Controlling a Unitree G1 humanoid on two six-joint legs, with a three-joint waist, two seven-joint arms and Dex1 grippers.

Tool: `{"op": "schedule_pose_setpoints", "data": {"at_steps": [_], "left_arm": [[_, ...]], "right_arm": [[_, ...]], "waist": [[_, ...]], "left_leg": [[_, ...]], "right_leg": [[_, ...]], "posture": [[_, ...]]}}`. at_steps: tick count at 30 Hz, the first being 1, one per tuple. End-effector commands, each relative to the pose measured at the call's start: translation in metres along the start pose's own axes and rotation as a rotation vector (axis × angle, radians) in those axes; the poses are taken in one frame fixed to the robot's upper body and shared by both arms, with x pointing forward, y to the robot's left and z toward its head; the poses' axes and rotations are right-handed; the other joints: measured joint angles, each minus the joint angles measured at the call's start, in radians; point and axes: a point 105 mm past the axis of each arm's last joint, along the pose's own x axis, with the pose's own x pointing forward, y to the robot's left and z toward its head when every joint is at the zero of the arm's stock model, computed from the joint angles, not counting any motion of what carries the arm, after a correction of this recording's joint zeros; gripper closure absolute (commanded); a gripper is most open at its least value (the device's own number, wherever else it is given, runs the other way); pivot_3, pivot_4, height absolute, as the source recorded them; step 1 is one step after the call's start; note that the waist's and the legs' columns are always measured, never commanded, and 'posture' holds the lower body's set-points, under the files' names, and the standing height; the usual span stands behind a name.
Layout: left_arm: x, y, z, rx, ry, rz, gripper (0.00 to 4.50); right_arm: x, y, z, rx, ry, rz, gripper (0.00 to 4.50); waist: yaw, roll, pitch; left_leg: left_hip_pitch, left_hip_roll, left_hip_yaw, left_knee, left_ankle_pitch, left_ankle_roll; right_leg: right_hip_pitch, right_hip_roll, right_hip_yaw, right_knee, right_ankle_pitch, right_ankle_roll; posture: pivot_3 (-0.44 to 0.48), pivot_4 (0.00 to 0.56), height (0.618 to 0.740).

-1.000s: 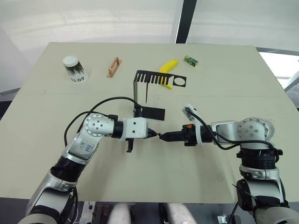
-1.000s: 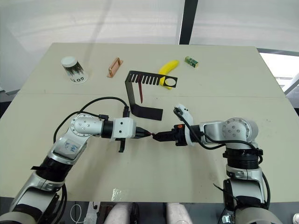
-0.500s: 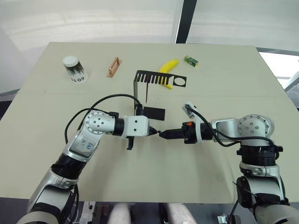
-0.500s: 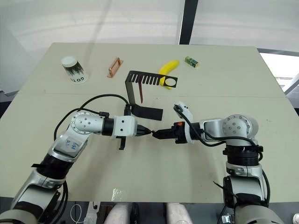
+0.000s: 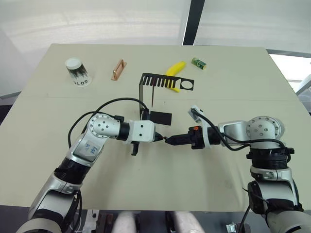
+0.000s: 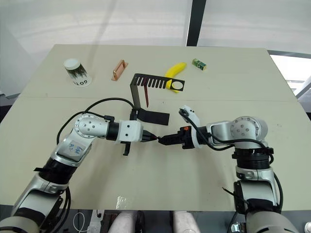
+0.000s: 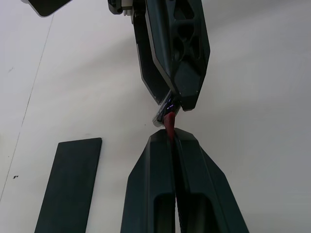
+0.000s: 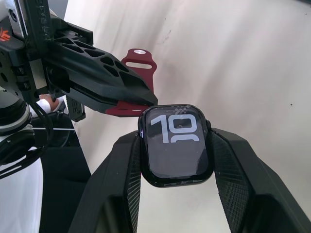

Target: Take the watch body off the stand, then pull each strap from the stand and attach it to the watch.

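Right wrist view: right hand (image 8: 176, 145) grips the watch body (image 8: 176, 144), left hand (image 7: 171, 138) clamps 1 strap (image 8: 137, 82) at its edge; next, slide it in squarely.

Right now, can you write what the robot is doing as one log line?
step: attaching strap | left gripper: shut on strap | right gripper: shut on watch body | second strap: on stand

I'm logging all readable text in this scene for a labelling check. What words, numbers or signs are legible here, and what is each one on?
"10" in large white digits: on the screen of the watch body, held in the right tool.
"GOTO", as far as it can be read: dark print on the side of the white paper cup.
Small green box: print too small to read.
Blue marks on the left forearm: too blurred to read.
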Motion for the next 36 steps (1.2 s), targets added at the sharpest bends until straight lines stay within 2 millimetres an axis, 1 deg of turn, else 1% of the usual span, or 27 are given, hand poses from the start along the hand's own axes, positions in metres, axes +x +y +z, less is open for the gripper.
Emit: {"op": "schedule_pose_setpoints", "data": {"at_steps": [1, 22, 36], "left_arm": [[0.0043, -0.0004, 0.0080, 0.046, -0.016, -0.015, 4.50], [0.0054, 0.0025, 0.0083, 0.051, -0.013, -0.022, 4.50], [0.0057, 0.0071, 0.0094, 0.046, -0.016, -0.014, 4.50]], "right_arm": [[-0.0026, 0.0198, 0.0084, -0.054, -0.014, 0.085, 2.89], [0.0004, 0.0269, 0.0112, -0.079, -0.006, 0.103, 2.89], [0.0010, 0.0279, 0.0117, -0.079, -0.009, 0.105, 2.89]], "waist": [[0.000, 0.000, 0.000], [-0.001, 0.000, 0.000], [-0.001, 0.000, 0.000]], "left_leg": [[0.000, 0.000, 0.000, 0.000, 0.000, 0.000], [0.000, 0.000, 0.000, 0.000, 0.000, 0.000], [0.000, 0.000, 0.000, 0.000, 0.000, 0.000]], "right_leg": [[0.000, 0.000, 0.000, 0.000, 0.000, 0.000], [0.000, 0.000, 0.000, 0.000, 0.000, 0.000], [0.000, 0.000, 0.000, 0.000, 0.000, 0.000]], "posture": [[0.000, 0.150, 0.740], [0.000, 0.150, 0.740], [0.000, 0.150, 0.740]]}}
